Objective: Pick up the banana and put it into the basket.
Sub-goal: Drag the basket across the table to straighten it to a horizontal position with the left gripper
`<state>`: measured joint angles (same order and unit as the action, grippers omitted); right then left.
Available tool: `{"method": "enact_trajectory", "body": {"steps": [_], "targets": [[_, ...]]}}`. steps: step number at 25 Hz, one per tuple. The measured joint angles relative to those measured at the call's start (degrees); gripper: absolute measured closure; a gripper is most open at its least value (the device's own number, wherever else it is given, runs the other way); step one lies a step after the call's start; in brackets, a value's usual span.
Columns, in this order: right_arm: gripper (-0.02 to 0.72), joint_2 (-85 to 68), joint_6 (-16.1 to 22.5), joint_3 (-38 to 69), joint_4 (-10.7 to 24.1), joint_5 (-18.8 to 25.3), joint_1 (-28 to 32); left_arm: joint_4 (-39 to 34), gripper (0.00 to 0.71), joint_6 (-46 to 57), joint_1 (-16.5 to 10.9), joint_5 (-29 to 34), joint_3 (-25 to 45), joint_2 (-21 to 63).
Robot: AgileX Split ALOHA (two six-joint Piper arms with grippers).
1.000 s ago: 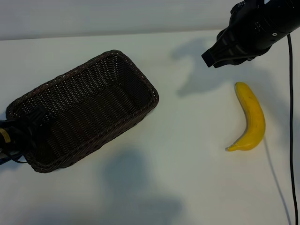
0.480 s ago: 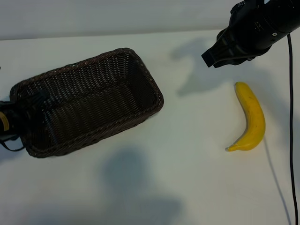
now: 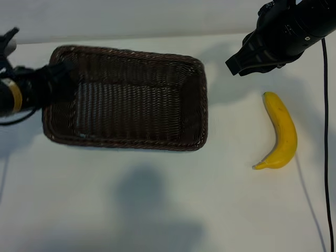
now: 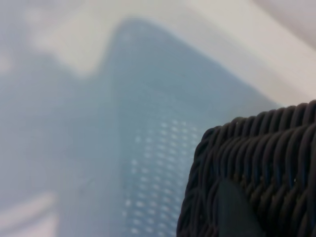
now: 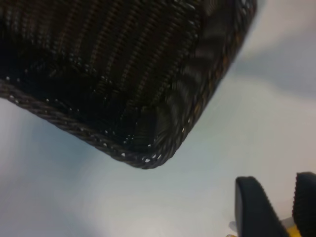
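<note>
Left claw (image 3: 50, 84) sits at the left short end of the basket (image 3: 131, 100), its fingers clamped on the wicker rim there; the left wrist view shows the woven corner close up with one dark finger (image 4: 237, 212) pressed against the weave. That arm reaches in from the left edge of the counter (image 3: 157, 210), a yellow band on it just behind the claw. From this grip the basket stretches rightward across the upper middle of the white counter, long side roughly level, dark brown and holding nothing. Right claw (image 5: 276, 207) hangs above the counter at the upper right, its two black fingers slightly apart with nothing between them; in the right wrist view a sliver of yellow shows just beyond the fingertips, and a rounded basket corner fills the far side. Below that arm, the banana (image 3: 282, 131) lies flat on the counter, well apart from the basket, stem end pointing down-left. A black cable (image 3: 326, 131) runs down the right edge.
</note>
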<state>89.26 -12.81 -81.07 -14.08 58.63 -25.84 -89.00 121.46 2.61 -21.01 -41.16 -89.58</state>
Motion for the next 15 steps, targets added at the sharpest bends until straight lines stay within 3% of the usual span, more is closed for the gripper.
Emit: {"method": "enact_trajectory", "body": {"steps": [7,15], "targets": [[0.461,0.0,0.0,0.0,0.0,0.0,0.0,-0.5,0.33,0.0,0.0,-6.5,-6.1,-6.4],[0.461,0.0,0.0,0.0,0.0,0.0,0.0,6.5,0.33,-3.6,0.0,-13.4,-6.1,-6.8]]}}
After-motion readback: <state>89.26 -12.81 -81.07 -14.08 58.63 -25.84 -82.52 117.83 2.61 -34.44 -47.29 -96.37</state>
